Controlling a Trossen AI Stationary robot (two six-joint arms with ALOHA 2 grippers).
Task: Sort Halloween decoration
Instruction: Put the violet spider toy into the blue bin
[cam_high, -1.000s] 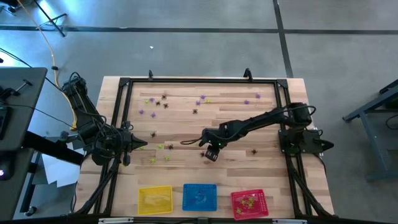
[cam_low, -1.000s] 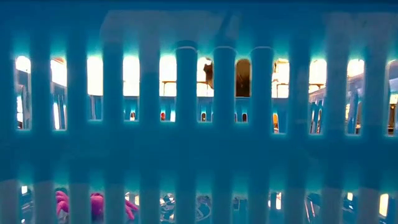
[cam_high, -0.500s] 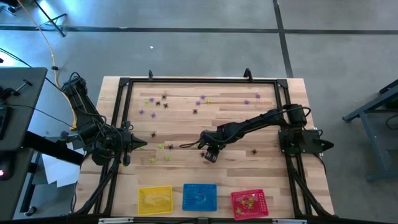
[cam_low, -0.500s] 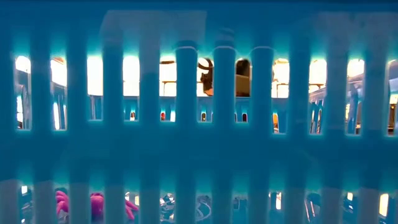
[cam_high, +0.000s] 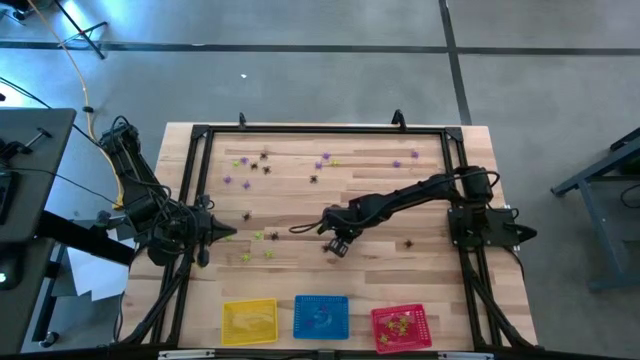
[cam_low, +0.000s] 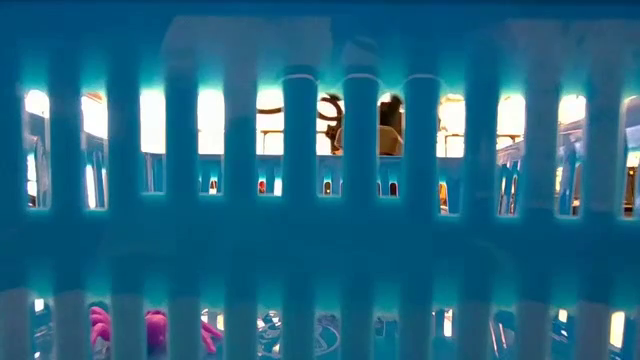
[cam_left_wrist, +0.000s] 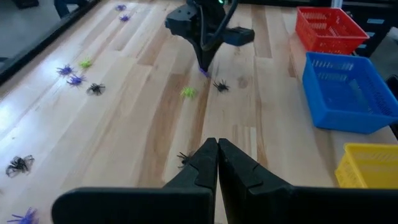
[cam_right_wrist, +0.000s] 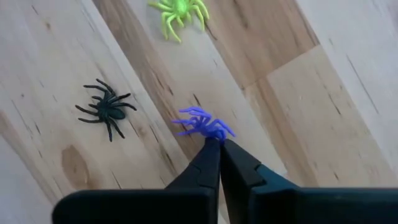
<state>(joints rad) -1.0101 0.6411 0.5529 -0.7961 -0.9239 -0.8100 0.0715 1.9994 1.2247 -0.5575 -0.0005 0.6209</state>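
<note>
My right gripper (cam_right_wrist: 219, 144) is down at the middle of the wooden table (cam_high: 400, 195), its two dark fingers pressed together with their tips on the rear legs of a purple spider (cam_right_wrist: 202, 125) — the trinket lies flat on the boards, and I cannot tell whether the tips truly pinch it or only touch it. Just beside it lies a black spider (cam_right_wrist: 104, 109), and a little farther off a yellow-green spider (cam_right_wrist: 179, 10), both loose on the wood. From above, that right arm reaches in from the table's right edge toward the centre, with the gripper (cam_high: 338, 243) angled down at the surface. My left gripper (cam_left_wrist: 217, 155) waits at the left edge of the table, fingers shut on nothing, pointing across the boards toward the right arm. More of the decorations are scattered over the far half of the table (cam_high: 320, 165) in purple, black and yellow-green, and a few yellow-green ones lie near the left gripper (cam_high: 262, 245). Along the near edge stand three mesh baskets in a row — the yellow basket (cam_high: 249, 322), the blue basket (cam_high: 321, 316) and the red basket (cam_high: 401, 328), the red one holding several trinkets. The low camera sees only through the blue basket's slotted wall (cam_low: 320, 220).
</note>
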